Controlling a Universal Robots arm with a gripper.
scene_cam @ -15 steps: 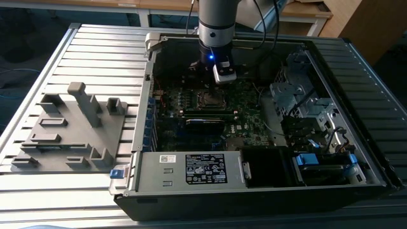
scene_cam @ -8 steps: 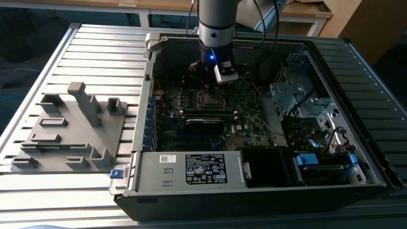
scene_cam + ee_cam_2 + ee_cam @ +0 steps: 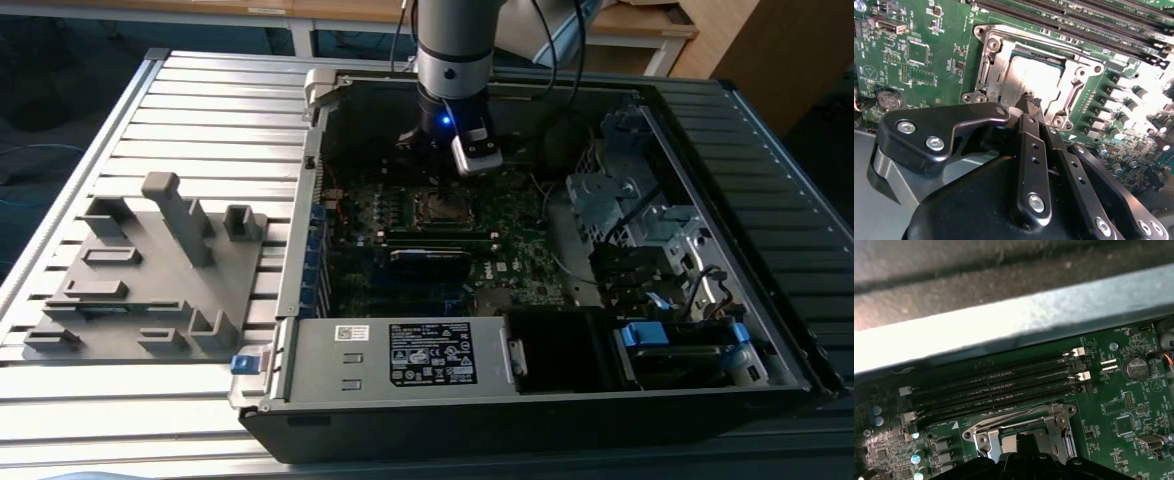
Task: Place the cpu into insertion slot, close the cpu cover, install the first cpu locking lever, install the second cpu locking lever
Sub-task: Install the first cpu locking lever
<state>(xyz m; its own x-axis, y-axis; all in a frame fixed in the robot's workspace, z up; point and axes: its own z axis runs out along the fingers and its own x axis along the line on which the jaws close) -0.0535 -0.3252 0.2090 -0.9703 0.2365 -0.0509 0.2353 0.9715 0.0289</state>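
The cpu [image 3: 1033, 76] lies in the insertion slot [image 3: 447, 206] on the green motherboard, its dull silver top showing through the cut-out of the cpu cover [image 3: 999, 59]. That silvery frame lies flat over it; in the first wrist view the cpu cover [image 3: 1056, 422] sits below the memory slots. My gripper [image 3: 1029, 103] hovers at the socket's near edge with its two black fingers pressed together, tips close to the cover's rim and nothing visible between them. In the exterior view my gripper [image 3: 430, 160] hangs just behind the socket inside the open computer case.
Long black memory slots [image 3: 999, 385] run beside the socket, with the case wall [image 3: 1004, 320] beyond them. A coin battery [image 3: 1135, 367] sits on the board. A drive cage [image 3: 627, 200] and power supply [image 3: 400, 355] crowd the case. A grey fixture plate [image 3: 147, 280] lies on the exterior view's left.
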